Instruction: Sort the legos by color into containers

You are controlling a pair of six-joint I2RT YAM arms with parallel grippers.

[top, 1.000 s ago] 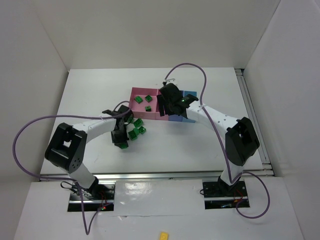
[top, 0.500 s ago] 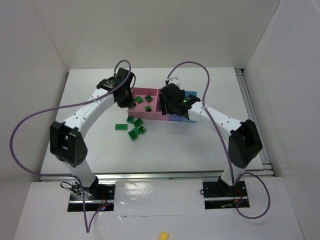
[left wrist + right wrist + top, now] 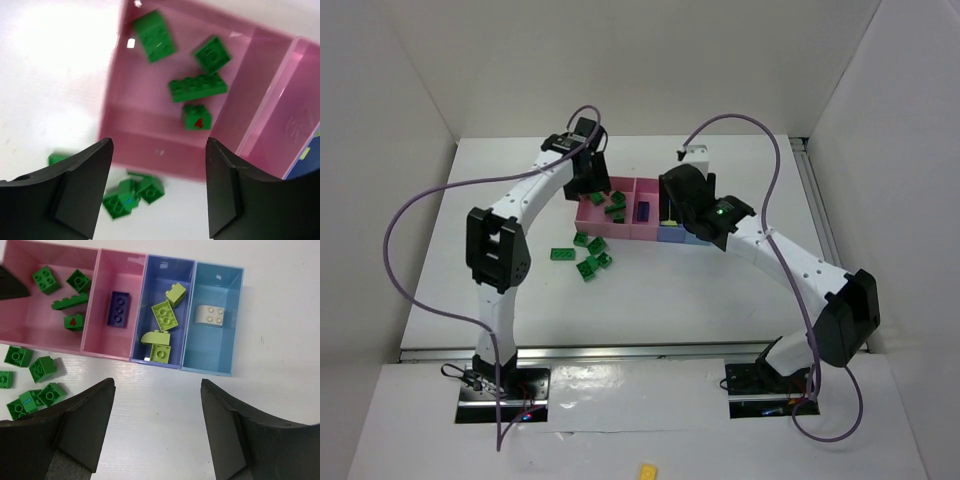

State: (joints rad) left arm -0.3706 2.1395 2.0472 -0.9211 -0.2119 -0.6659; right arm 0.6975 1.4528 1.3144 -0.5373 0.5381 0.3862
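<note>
Mostly, studded plastic bricks point(image 3: 165, 317) were sorted into the pink-and-blue tray point(image 3: 207, 371); green bricks point(image 3: 42, 369) were left outside, lower left. The left pincer point(image 3: 159, 190) and right pincer point(image 3: 157, 430) were open.

— What sits on the white table point(image 3: 720, 290)?
— A tray of pink and blue compartments point(image 3: 107, 352), toward the far middle, and a cluster of loose green bricks point(image 3: 588, 267) just beside its near left corner.
</note>
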